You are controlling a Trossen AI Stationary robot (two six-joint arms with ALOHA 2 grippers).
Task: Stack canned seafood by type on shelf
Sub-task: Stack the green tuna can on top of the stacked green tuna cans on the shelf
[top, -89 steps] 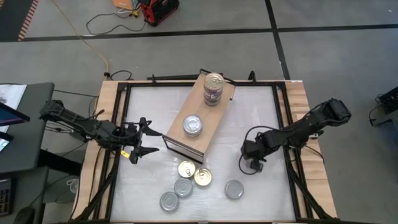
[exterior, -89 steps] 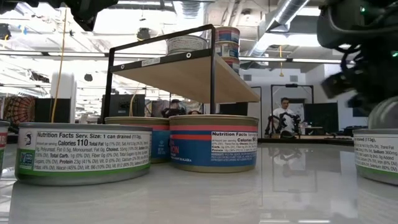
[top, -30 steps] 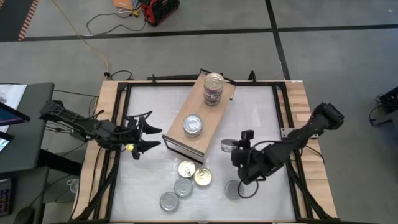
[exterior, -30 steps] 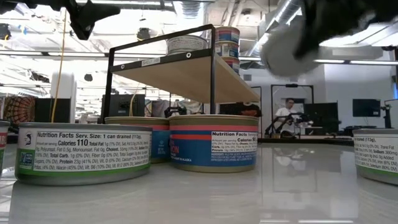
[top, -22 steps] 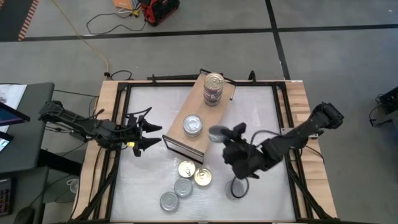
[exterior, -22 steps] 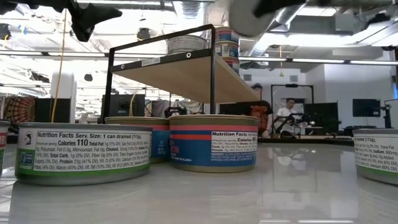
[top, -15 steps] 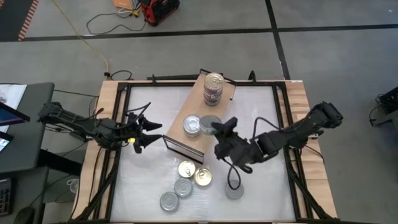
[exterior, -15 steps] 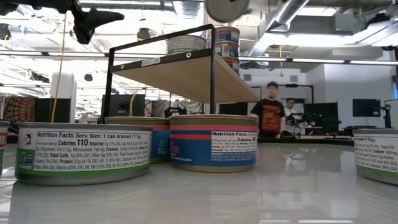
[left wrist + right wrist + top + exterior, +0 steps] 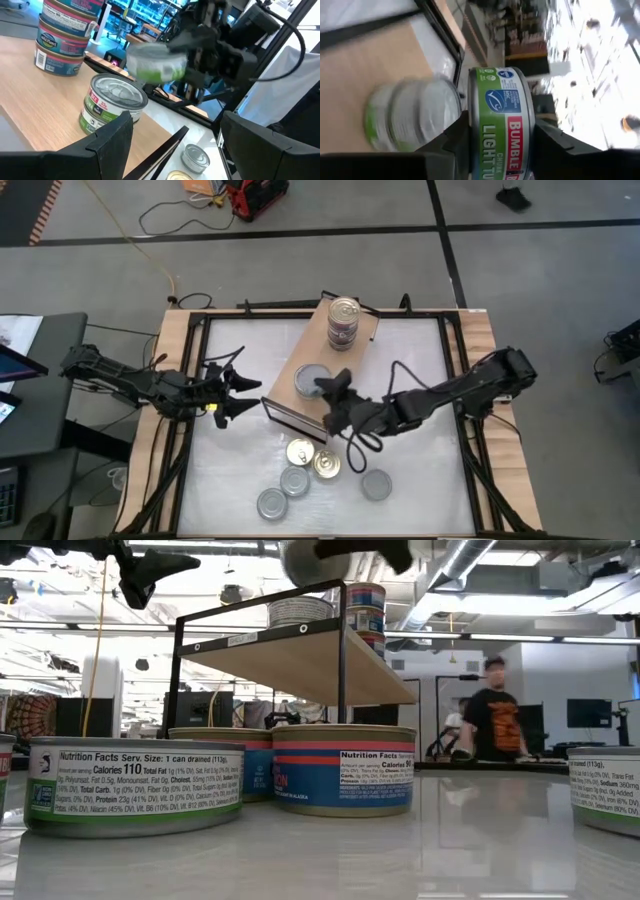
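Your right gripper (image 9: 497, 145) is clamped on a green-label can (image 9: 500, 125) just above the two stacked silver-lidded cans (image 9: 311, 378) on the shelf (image 9: 345, 370), a can stack (image 9: 343, 323) at its far end, left gripper (image 9: 232, 392) jaws apart beside it.

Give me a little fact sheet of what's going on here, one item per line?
Right gripper: shut on a green-label can, above the two stacked cans on the shelf
Left gripper: open, empty, waiting left of the shelf
Far end of shelf: stack of cans
Table: five loose cans in front of the shelf
Background: a person in the room
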